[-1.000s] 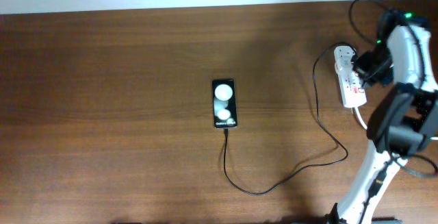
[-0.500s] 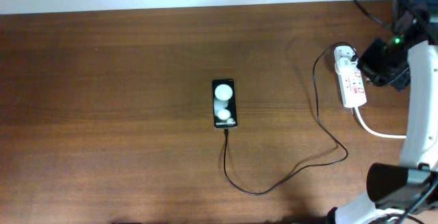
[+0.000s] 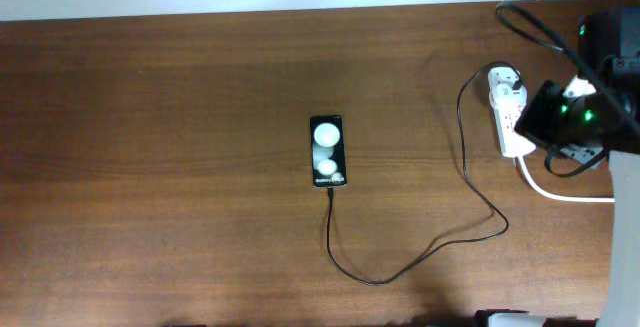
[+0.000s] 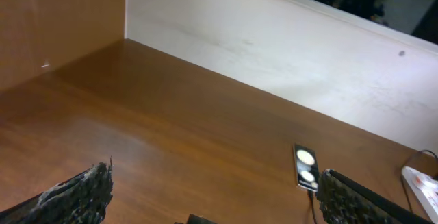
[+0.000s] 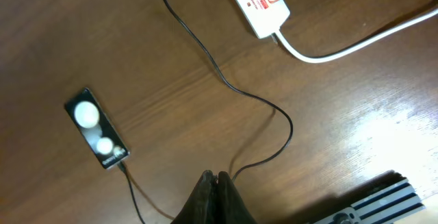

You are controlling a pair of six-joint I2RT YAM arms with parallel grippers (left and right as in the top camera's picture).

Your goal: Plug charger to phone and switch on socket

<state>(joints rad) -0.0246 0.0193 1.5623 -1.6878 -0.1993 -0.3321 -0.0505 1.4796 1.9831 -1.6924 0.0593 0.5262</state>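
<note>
The black phone (image 3: 327, 151) lies mid-table with two white round patches; it also shows in the left wrist view (image 4: 306, 167) and the right wrist view (image 5: 97, 136). The thin black charger cable (image 3: 375, 280) runs from the phone's near end in a loop to a white plug (image 3: 510, 85) in the white power strip (image 3: 508, 119). In the right wrist view the strip (image 5: 256, 1) shows red marks. My right gripper (image 5: 215, 179) is shut and empty, high above the cable (image 5: 226, 80). My left gripper (image 4: 212, 203) is open wide and empty, far from the phone.
The thick white cord (image 3: 565, 192) leaves the strip's near end toward the right edge. My right arm's wrist (image 3: 568, 117) hangs just right of the strip. A white wall (image 4: 287, 53) borders the table's far side and a wooden panel (image 4: 55, 18) its left.
My right arm has risen away from the power strip and closer to the overhead camera. The phone, the cable and the strip have not moved.
</note>
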